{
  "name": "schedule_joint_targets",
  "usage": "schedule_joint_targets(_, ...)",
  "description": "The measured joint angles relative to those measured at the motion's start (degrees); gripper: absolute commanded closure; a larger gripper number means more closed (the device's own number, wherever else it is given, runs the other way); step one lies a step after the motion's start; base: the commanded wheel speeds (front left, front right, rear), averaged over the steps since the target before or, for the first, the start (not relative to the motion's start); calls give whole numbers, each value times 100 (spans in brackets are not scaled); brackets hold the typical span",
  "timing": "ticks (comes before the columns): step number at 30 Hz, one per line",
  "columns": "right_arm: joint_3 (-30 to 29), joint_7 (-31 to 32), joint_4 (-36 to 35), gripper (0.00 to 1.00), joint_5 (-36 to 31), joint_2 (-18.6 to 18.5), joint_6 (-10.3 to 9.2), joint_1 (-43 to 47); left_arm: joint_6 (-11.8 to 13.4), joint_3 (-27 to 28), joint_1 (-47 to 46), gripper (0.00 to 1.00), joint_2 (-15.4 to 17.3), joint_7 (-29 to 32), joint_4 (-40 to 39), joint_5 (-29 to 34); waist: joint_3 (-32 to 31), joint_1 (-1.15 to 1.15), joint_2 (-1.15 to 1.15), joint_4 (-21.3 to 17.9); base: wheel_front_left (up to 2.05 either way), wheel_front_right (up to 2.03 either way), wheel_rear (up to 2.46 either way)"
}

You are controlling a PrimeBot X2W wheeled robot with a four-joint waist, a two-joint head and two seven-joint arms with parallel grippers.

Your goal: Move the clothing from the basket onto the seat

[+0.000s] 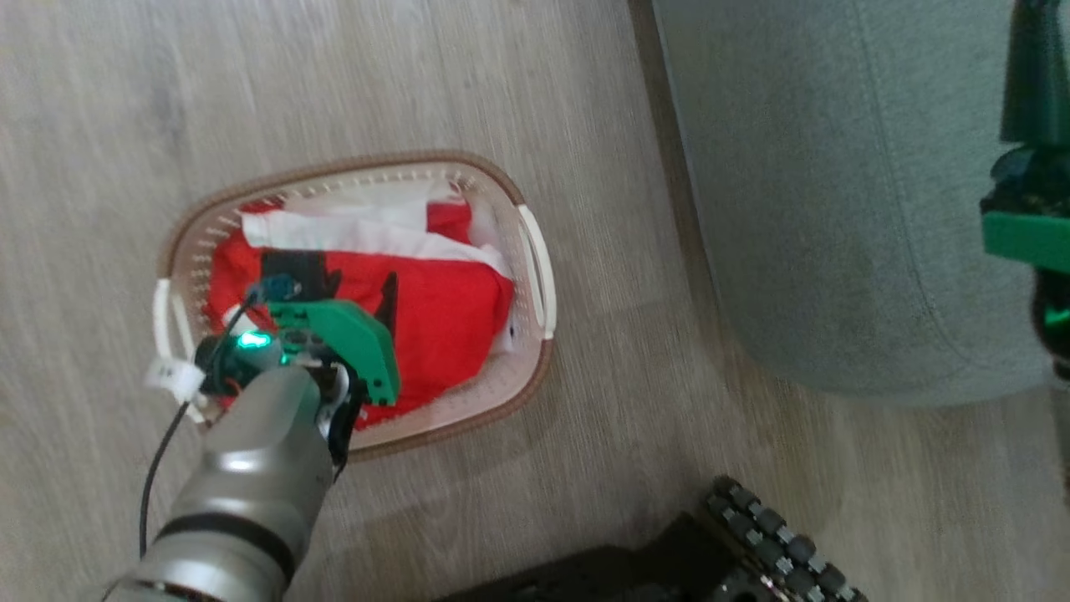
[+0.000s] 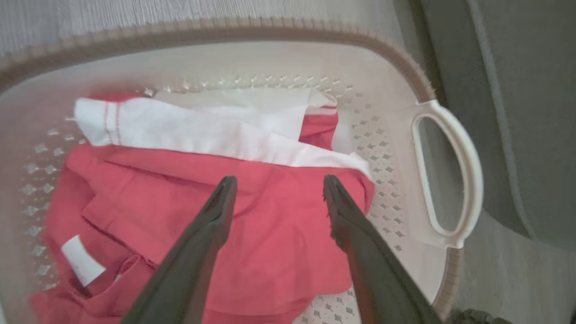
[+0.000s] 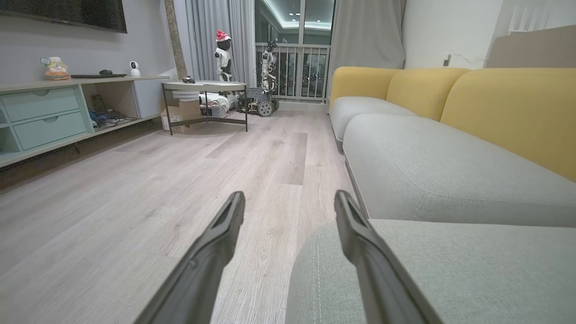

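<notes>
The cream basket (image 1: pixel 351 167) with its brown rim stands on the floor, left of the grey-green seat (image 1: pixel 836 192). Red clothing (image 1: pixel 451 309) with white panels fills it. My left gripper (image 1: pixel 343 293) hangs over the basket's near-left part. In the left wrist view it (image 2: pixel 280 180) is open just above the red clothing (image 2: pixel 279 243), gripping nothing, and a white label (image 2: pixel 83 261) shows at lower left. The basket rim (image 2: pixel 225 29) and a white handle (image 2: pixel 450 180) frame the pile. My right gripper (image 3: pixel 289 195) is open and empty above the seat's corner (image 3: pixel 450 270).
My wheeled base (image 1: pixel 777 543) sits at the bottom, close to the basket and the seat. Wooden floor (image 1: pixel 125 125) surrounds the basket. Ahead in the right wrist view are yellow sofa backrests (image 3: pixel 508 112), a low cabinet (image 3: pixel 45 117) and a round table (image 3: pixel 204 85).
</notes>
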Motion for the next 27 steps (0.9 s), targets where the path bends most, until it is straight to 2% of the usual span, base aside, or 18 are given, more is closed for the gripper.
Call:
schedule_joint_targets(10,-204,0,-194,0,12,-11,0,-181,115,-430,-654,0,5,671,391,-4,899,0,0,-275,0,0,0)
schedule_joint_targets(12,-212,0,-227,0,12,-3,0,-245,149,-465,-712,0,7,1013,447,-58,1028,0,0,-324,0,0,0)
schedule_joint_targets(19,-235,0,-357,0,11,0,0,-365,545,-641,-879,0,25,1983,524,-4,1380,0,0,-415,0,0,0)
schedule_joint_targets(23,-225,0,-385,0,12,5,0,-374,601,-721,-1000,0,64,2189,523,41,1523,-1,0,-435,0,0,0)
schedule_joint_targets(27,-191,0,-430,0,11,11,0,-425,600,-739,-1010,0,91,2687,523,5,1618,-1,0,-465,0,0,0)
